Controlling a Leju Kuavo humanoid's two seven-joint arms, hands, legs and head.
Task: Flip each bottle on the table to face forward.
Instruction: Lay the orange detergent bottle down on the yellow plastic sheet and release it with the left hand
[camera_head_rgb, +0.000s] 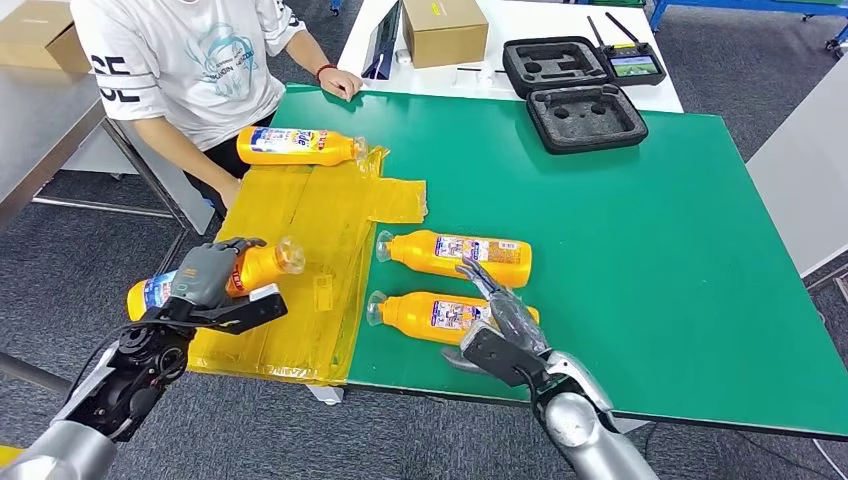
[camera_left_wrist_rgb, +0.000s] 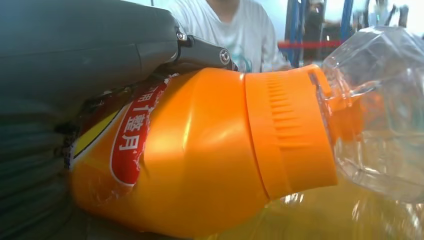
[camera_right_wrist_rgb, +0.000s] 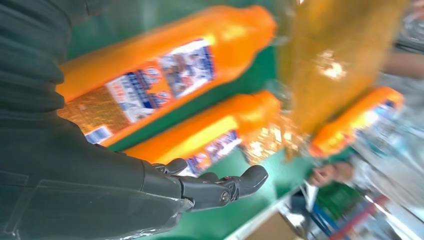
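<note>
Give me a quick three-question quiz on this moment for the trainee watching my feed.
1. True or false: the left hand is holding an orange bottle.
2. How many orange bottles lie on the table, not counting the held one? A) two B) three C) five
3. Fill in: the right hand is over the ____ of the two bottles on the bare green surface.

Key
1. True: its fingers wrap the body, clear cap pointing right in the head view.
2. B: one on the yellow sheet near the person, two on the green.
3. Nearer bottle; the farther bottle lies beyond it.
</note>
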